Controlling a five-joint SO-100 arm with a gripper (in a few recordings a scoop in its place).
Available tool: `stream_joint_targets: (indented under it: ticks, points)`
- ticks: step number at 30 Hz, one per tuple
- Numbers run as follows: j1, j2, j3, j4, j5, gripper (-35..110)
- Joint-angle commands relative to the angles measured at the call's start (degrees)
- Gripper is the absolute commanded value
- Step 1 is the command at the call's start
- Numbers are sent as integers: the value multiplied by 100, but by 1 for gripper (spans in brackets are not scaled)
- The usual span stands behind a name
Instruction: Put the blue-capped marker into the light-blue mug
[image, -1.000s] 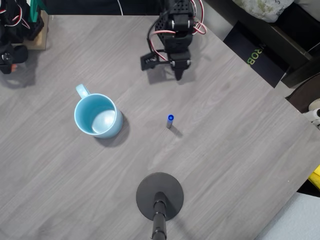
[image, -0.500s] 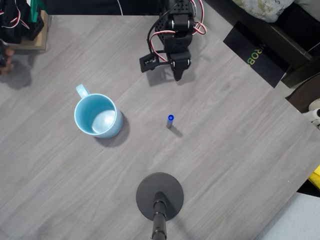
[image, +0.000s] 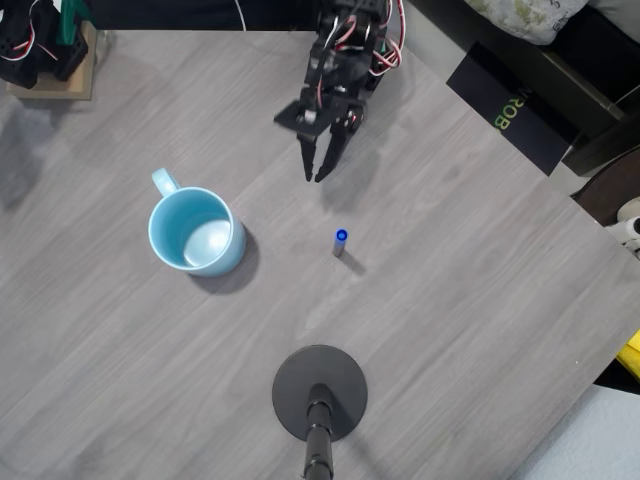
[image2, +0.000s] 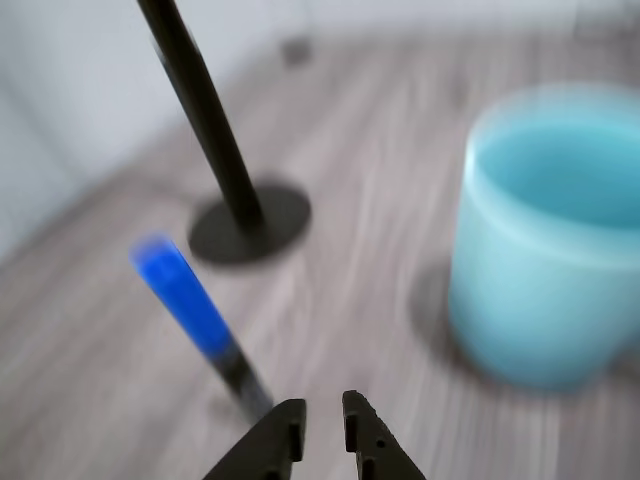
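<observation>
Gripper (image: 319, 171) held above the table (image: 480, 300), nothing gripped; jaws nearly closed, a narrow gap seen between the tips in the wrist view.
Blue-capped marker (image: 340, 241) is stood upright on its end, cap up, near the table middle, apart from the gripper tips; light-blue mug (image: 194, 231) is set well left of it in the overhead view, handle toward the far edge; a black round-based stand (image: 320, 392) is placed nearer the front edge; wrist view is blurred.

Grey wood table (image: 480, 300) w/ light-blue mug (image: 195, 232), upright blue-capped marker (image: 340, 242), black stand base (image: 320, 392).
</observation>
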Motion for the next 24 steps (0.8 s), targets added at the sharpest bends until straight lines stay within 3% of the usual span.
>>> stream_joint_targets:
  ticks: [1,8,13,24]
  points:
    - [88,141,-299,-905,-650,12]
    - [-176,-501,-431,-2285,-1046,32]
    - [-132,-2153,-1433,-2733,-870,32]
    - [-387,-4131,-1450,-4245,-861,32]
